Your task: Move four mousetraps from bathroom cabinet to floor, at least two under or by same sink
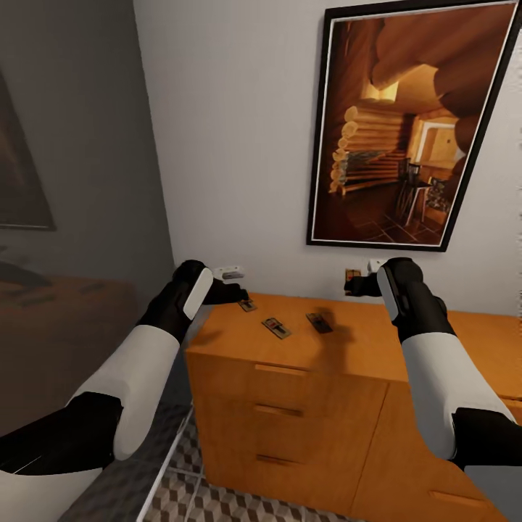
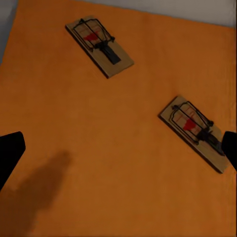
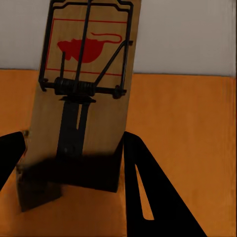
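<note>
A big framed picture of a log cabin hangs upper right on the pale wall. Below stands an orange wooden dresser; cube-patterned tiles lie at the frame's bottom.

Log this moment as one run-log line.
right gripper: shut on mousetrap, lifted | left gripper: open above orange cabinet top | three mousetraps on top | floor placements: none seen

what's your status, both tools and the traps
Right tool shut on a mousetrap, lifted off the orange cabinet top. Left tool open above two mousetraps. Nothing in the way.
</note>
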{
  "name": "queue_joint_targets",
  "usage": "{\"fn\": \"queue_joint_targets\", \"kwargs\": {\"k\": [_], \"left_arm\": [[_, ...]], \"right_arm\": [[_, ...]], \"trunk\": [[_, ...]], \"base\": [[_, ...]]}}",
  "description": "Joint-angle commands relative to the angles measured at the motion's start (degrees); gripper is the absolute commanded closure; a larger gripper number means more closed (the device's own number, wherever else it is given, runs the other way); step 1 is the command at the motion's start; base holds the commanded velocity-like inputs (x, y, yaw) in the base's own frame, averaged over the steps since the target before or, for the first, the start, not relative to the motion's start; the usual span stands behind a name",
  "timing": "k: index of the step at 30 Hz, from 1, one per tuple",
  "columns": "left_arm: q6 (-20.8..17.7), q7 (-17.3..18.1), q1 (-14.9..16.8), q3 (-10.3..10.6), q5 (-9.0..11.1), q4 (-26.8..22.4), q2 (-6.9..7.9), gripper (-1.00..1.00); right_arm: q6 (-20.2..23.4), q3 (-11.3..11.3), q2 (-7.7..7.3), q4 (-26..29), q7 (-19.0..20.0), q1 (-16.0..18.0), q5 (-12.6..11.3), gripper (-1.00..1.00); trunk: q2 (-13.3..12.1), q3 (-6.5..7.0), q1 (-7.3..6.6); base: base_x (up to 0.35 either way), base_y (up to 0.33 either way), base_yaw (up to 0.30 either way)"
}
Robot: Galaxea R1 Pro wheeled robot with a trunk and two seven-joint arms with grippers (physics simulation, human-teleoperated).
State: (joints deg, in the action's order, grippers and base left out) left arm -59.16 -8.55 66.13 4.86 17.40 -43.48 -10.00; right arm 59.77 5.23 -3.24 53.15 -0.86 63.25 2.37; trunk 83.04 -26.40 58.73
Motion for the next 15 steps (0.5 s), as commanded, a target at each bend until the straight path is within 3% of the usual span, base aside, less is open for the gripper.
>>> {"fn": "queue_joint_targets", "kwargs": {"k": [1,15], "left_arm": [[-0.17,-0.59,0.05,0.09,0.61,-0.03,0.00,-1.00],[-0.17,-0.59,0.05,0.12,0.62,-0.03,0.00,-1.00]], "right_arm": [[0.23,0.02,-0.01,-0.06,0.15,0.03,0.19,1.00],[0.23,0.04,-0.21,-0.26,-0.04,0.03,0.56,1.00]], "trunk": [[0.04,-0.07,0.00],[0.04,-0.07,0.00]], "base": [[0.000,-0.283,0.002],[0.000,-0.284,0.000]]}}
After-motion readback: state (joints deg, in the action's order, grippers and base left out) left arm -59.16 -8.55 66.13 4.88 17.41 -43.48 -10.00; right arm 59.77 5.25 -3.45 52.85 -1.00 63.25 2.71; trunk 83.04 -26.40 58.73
